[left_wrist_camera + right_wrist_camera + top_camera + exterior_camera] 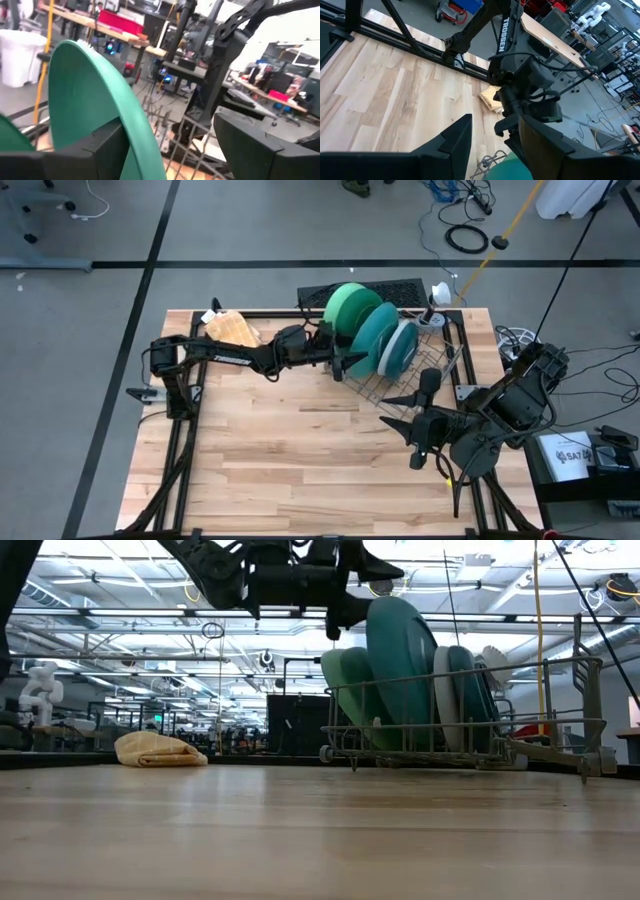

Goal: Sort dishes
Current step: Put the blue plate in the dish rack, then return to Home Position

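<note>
Dark jointed arms [240, 355] — white lettering, black cables

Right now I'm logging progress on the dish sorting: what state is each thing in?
Light green plate: on edge in the rack.
Dark green plate: on edge in the rack.
Teal plate: on edge in the rack, between the open fingers.
Pale plate: on edge in the rack.
Wire rack: upright on the table.
Cloth: crumpled on the table.
Left gripper: open at the rack.
Right gripper: open, empty, beside the rack.
</note>
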You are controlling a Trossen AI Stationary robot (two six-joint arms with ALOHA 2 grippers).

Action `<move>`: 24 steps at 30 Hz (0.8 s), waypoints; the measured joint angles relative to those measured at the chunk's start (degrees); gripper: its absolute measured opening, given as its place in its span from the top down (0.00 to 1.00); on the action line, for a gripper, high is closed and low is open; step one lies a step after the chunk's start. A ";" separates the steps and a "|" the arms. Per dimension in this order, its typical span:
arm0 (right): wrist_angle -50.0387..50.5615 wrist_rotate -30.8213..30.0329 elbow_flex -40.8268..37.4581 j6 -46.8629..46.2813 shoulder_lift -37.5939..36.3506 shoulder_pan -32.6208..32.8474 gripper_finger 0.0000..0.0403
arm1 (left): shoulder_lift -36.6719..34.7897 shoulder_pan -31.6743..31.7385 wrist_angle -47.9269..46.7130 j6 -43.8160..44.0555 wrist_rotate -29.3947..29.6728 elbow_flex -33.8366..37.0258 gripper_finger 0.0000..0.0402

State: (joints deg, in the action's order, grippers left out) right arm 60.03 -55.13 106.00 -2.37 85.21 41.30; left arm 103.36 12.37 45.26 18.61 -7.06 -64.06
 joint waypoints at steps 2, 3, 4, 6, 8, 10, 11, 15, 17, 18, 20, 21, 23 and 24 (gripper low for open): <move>-0.01 0.00 0.00 0.02 0.00 0.00 0.61 | 0.02 0.31 -1.66 0.13 0.59 -0.02 0.28; -0.04 0.00 0.00 0.03 0.00 0.00 0.61 | 0.06 0.45 -2.49 0.41 1.28 -0.02 0.28; -0.06 0.00 0.00 0.07 0.00 0.00 0.61 | 0.08 0.58 -3.22 0.50 2.16 -0.02 0.28; -0.24 0.00 0.00 0.07 0.00 0.00 0.61 | 0.08 0.62 -3.94 0.47 4.71 -0.05 0.28; -0.24 0.00 0.00 0.07 0.00 0.00 0.61 | 0.08 0.62 -4.21 0.49 7.48 -0.37 0.28; -0.30 -0.02 0.00 0.07 0.00 0.00 0.61 | 0.08 0.58 -4.46 0.51 10.44 -1.09 0.28; -0.36 -0.02 0.00 0.07 0.00 0.00 0.61 | 0.08 0.58 -4.49 0.52 11.76 -1.60 0.28; -0.67 -0.02 0.00 0.07 0.00 0.00 0.61 | 0.08 0.45 -9.14 -0.02 17.56 -5.32 0.28; -0.68 -0.02 0.00 0.07 0.00 0.00 0.61 | 0.08 0.17 -12.37 -1.70 19.89 -7.14 0.28; -0.68 -0.02 -0.02 0.07 0.00 0.00 0.61 | 0.08 -0.05 -13.80 -2.80 20.55 -8.12 0.28; -0.68 -0.02 0.00 0.07 0.00 0.00 0.61 | 0.08 -0.29 -14.99 -4.88 20.86 -9.37 0.28; -0.68 -0.02 -0.01 0.03 0.00 0.00 0.61 | 0.08 -0.44 -15.11 -5.67 20.88 -9.62 0.28; -0.67 -0.01 0.00 -0.21 0.00 0.00 0.61 | -0.11 -0.52 -15.48 -7.10 20.93 -9.78 0.28; -0.60 0.00 -0.02 -0.48 0.00 0.00 0.61 | -0.17 -0.52 -15.61 -7.86 20.94 -9.86 0.28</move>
State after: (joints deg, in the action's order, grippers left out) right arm 59.43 -55.13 105.98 -2.85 85.21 41.30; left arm 103.19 11.86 29.65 10.75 13.88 -73.92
